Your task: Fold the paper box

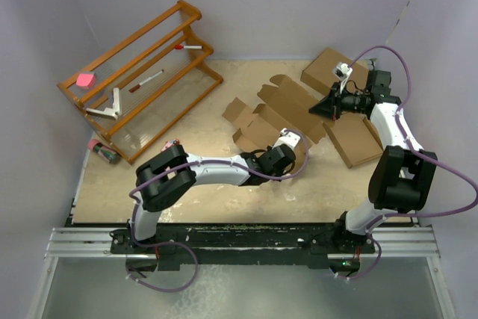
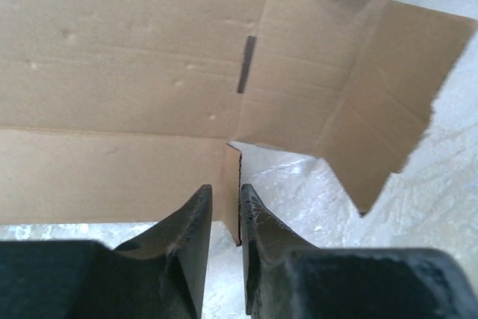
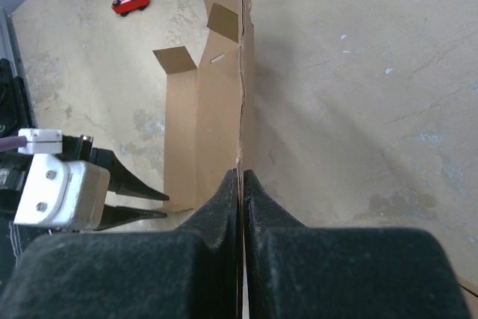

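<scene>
A wooden rack (image 1: pixel 196 14) stands at the far left, one of its kind, with two markers (image 1: pixel 146 81) and one pink block (image 1: pixel 86 79) on its rails; one small red toy car (image 3: pixel 128 1) lies on the table (image 1: pixel 224 192) near the rack's foot.

Next comes the left gripper (image 2: pixel 225 192), one of two; its jaws are drawn in narrow around the thin edge of an upright flap; whether they pinch it or only stand around it cannot be told.

The paper box (image 1: pixel 287 106) is one cut sheet, lying in the middle of the table between the two arms; it is mostly spread out, with a few flaps partly raised; one long wall is partly formed.

The right gripper (image 3: pixel 240 173) is clenched on the sheet's far right edge; the card runs straight out from between its fingertips.

Furthest right are two ready-made boxes, one (image 1: pixel 332 71) by the back wall and one (image 1: pixel 352 140) nearer the arms; the nearer one seems to touch the sheet's edge, though I cannot be sure.

The step in hand looks like the opening of the fold: both arms taking hold of the sheet at opposite ends; most of the work is ahead. The next move calls for a sure pinch on the left flap; then a swing along its crease while the right side holds the sheet steady; the card is thin and could buckle or slip if pulled off the crease line.
</scene>
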Robot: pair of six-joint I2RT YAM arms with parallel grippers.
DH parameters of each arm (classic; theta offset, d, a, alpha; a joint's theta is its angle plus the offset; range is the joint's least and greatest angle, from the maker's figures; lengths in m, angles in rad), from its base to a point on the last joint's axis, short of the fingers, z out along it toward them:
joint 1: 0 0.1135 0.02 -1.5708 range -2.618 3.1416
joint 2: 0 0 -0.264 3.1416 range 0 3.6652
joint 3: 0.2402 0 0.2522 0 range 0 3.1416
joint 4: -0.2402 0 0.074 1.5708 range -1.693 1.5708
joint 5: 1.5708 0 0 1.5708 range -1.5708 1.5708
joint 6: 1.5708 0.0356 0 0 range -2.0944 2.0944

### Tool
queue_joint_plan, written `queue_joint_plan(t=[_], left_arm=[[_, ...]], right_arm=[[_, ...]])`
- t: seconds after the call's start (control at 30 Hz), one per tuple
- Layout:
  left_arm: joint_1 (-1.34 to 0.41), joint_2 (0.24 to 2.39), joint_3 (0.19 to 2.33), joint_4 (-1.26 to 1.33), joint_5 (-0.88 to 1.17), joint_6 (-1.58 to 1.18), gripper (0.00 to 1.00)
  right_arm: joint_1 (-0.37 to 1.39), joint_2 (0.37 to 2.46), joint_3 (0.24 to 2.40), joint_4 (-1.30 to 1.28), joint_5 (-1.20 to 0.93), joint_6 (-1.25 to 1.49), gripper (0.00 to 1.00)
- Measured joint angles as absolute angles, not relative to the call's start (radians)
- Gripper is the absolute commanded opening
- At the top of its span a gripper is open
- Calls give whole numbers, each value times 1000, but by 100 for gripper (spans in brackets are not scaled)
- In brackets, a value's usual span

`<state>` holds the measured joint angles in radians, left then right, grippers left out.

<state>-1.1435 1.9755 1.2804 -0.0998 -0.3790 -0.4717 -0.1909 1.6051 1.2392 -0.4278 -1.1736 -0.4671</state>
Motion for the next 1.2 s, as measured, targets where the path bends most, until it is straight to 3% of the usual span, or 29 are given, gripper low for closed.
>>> queue_joint_plan(t=[0.9, 1.1, 1.2], left_arm=[[-1080, 1999, 1319, -234, -381, -455, 35], [-1080, 1976, 1322, -261, -379, -452, 57], [-1077, 1888, 1293, -247, -348, -452, 63]], right_arm=[[-191, 1605, 1239, -429, -1171, -467, 0], [-191, 1605, 1239, -429, -1171, -467, 0], [-191, 1605, 1239, -429, -1171, -467, 0]])
